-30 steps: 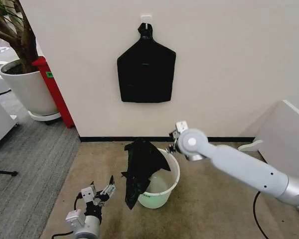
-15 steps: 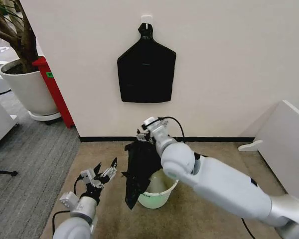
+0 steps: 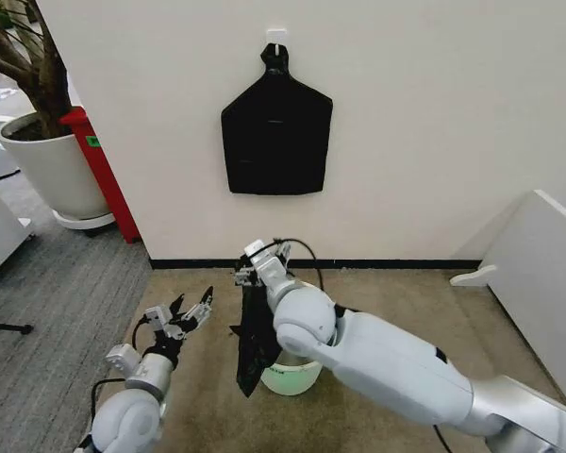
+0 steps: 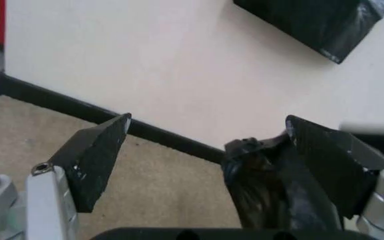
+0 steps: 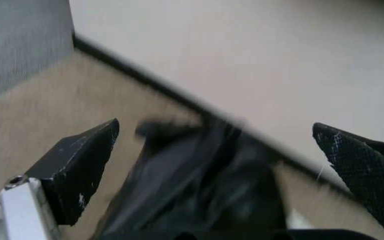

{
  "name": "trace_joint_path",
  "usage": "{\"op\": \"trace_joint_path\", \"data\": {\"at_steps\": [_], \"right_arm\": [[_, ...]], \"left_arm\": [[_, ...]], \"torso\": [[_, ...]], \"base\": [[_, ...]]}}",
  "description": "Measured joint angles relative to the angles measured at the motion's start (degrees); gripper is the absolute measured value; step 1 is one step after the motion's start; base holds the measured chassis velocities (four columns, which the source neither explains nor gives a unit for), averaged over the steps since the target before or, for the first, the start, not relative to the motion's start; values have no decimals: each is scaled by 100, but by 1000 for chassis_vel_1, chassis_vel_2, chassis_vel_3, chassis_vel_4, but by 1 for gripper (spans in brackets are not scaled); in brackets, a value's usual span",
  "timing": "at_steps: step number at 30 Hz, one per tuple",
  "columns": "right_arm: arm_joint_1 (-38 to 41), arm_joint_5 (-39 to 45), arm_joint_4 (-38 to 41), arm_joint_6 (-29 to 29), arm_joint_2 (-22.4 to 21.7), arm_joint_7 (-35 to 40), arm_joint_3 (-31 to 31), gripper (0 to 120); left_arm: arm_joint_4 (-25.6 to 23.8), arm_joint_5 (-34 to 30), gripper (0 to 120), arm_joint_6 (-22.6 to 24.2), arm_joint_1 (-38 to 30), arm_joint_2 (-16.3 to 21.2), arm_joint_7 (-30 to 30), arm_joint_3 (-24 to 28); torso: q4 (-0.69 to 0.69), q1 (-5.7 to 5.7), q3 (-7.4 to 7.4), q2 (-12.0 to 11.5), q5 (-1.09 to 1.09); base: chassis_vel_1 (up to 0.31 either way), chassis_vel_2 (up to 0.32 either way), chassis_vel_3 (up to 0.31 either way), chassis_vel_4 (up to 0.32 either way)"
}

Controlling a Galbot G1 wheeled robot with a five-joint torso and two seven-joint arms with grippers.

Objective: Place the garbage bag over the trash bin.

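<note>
— Grippers first: left gripper (image 3: 182,316) hovers low beside the garbage bag (image 3: 257,340), fingers spread, gripping nothing. Right gripper (image 3: 261,264) sits above the bag's top, pads wide apart in its wrist view.

— And the bag?

— Draped over the near-left side of the trash bin (image 3: 292,376), hanging outside.

— Advice?

— Pinch the bag's edge, not the bunched middle. The right arm hides most of the bin's rim.

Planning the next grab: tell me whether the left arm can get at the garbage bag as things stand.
Probably yes. The left claw is open, with bare carpet between it and the garbage bag draped over the trash bin. The right claw crowds only the bag's top.
</note>
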Motion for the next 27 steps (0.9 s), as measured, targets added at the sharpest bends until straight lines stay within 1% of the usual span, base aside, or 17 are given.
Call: {"op": "trace_joint_path", "data": {"at_steps": [1, 2, 4, 8, 13, 15, 19, 21, 22, 23, 24, 27], "right_arm": [[0, 474, -31, 0, 54, 322, -38, 100], [-4, 777, -56, 0, 98, 517, -52, 100], [-14, 1006, -101, 0, 141, 679, -90, 100], [-56, 1190, -129, 1, 155, 836, -198, 100], [-200, 1142, -180, 1, 182, 855, -227, 100], [-240, 1103, -197, 1, 187, 845, -229, 94], [-295, 1063, -202, 2, 197, 816, -252, 76], [-304, 1050, -209, 2, 206, 814, -256, 74], [-320, 1021, -223, 3, 225, 796, -267, 68], [-322, 1015, -225, 3, 229, 790, -271, 66], [-321, 999, -237, 4, 238, 775, -298, 59], [-313, 970, -265, 5, 269, 754, -349, 46]], "left_arm": [[9, 19, 90, -9, -10, -21, -21, -1], [13, 29, 90, -17, -20, -47, -29, -1], [13, 45, 90, -26, -30, -97, -35, 6], [24, 106, 90, -36, -24, -182, -44, 31], [38, 161, 90, -45, 2, -229, -44, 49], [45, 172, 90, -48, 3, -237, -44, 56], [85, 194, 90, -54, -19, -285, -45, 81], [88, 199, 90, -55, -22, -293, -45, 86], [88, 207, 90, -56, -25, -307, -45, 97], [88, 208, 90, -56, -25, -309, -45, 99], [87, 212, 90, -56, -26, -316, -46, 101], [74, 217, 90, -62, -22, -317, -48, 100]], "torso": [[-1, 0, 0, 0, 0], [0, 0, 0, 0, 0], [0, 0, -1, 0, 1], [0, 0, 0, 0, 0], [-1, 0, -1, 0, 1], [-1, 0, 0, 0, 1], [-1, 0, 0, 0, 1], [-1, 0, -1, 0, 1], [-1, 0, 0, 0, 1], [-1, 0, 0, 0, 1], [-1, 0, -1, 0, 1], [-1, 0, 0, 0, 1]], "base": [[0, 0, 0, 0], [0, 0, 0, 0], [0, 0, 0, 0], [0, 0, 0, 0], [0, 0, 0, 0], [0, 0, 0, 0], [0, 0, 0, 0], [0, 0, 0, 0], [0, 0, 0, 0], [0, 0, 0, 0], [0, 0, 0, 0], [0, 0, 0, 0]]}}
